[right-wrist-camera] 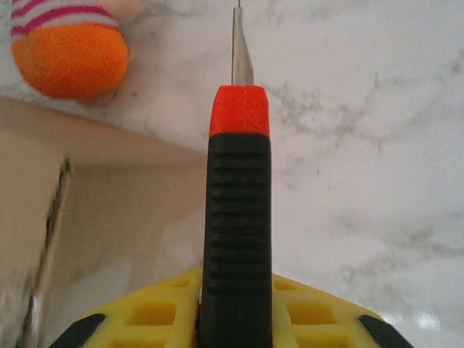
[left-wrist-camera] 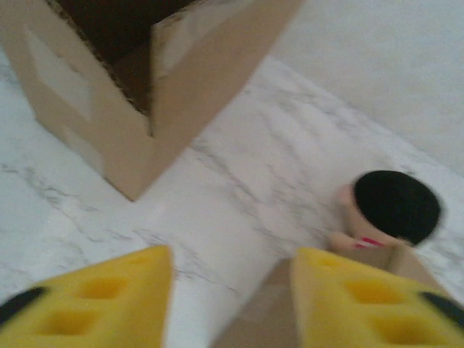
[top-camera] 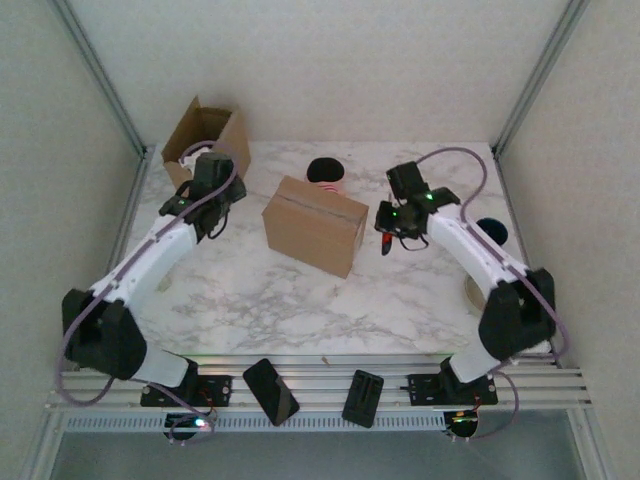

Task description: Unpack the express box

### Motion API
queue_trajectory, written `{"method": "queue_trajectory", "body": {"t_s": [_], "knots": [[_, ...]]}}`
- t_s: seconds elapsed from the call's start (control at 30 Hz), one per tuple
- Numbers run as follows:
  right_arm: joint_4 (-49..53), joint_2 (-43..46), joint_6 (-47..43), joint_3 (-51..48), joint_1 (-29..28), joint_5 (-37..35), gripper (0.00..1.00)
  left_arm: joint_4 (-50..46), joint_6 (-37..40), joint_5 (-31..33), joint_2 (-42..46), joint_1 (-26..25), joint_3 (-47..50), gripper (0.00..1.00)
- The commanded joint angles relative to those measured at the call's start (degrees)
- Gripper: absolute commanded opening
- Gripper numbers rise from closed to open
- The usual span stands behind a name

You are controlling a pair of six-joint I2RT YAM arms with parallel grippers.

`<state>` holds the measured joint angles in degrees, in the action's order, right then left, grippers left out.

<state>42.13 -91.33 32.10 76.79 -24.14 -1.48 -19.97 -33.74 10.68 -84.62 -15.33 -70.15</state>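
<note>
Closed brown express box [top-camera: 313, 225] dead centre on the marble table [top-camera: 400, 290], right gripper [top-camera: 395, 222] at its 3 o'clock clamped on a black-handled knife [right-wrist-camera: 238, 217], blade out, left gripper [left-wrist-camera: 232, 304] at 9 o'clock, about half open, empty.

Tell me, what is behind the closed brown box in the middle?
A small round object with a black top and pink stripes stands there. The closed box hides its lower part.

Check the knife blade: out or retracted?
Out. A thin metal blade sticks out past the orange tip of the knife, which the right gripper holds.
</note>
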Motion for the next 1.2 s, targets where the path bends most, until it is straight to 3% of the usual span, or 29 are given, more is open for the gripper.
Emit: {"method": "queue_trajectory", "body": {"t_s": [0.0,0.33,0.53,0.73,0.9,1.03,1.17], "knots": [[-0.66,-4.68,-1.23,4.14,0.32,-3.62,0.00,-0.69,3.12,-4.26,-7.04,0.31,0.39,0.35],[-4.22,-15.07,-0.49,11.24,-0.20,1.25,0.00,7.23,2.54,-10.03,-12.95,-1.98,2.84,0.37],[-3.77,-20.39,-2.83,18.37,-1.08,5.61,0.00,4.18,1.44,-9.80,-8.98,-10.09,7.22,0.37],[1.18,-26.83,-7.19,28.75,-1.82,8.97,0.00,-0.37,-4.82,-8.93,3.13,-19.72,17.02,0.39],[8.67,-30.04,-8.82,35.28,-0.86,2.78,0.00,-7.65,-11.65,-5.38,14.64,-27.06,22.27,0.48],[11.21,-27.23,-8.90,34.74,1.94,-2.05,0.00,-18.97,-14.10,1.33,22.04,-27.60,20.50,0.67],[11.94,-18.55,-9.92,27.79,4.14,-10.19,0.00,-31.33,-13.09,11.89,23.90,-25.86,12.70,0.70]]}}
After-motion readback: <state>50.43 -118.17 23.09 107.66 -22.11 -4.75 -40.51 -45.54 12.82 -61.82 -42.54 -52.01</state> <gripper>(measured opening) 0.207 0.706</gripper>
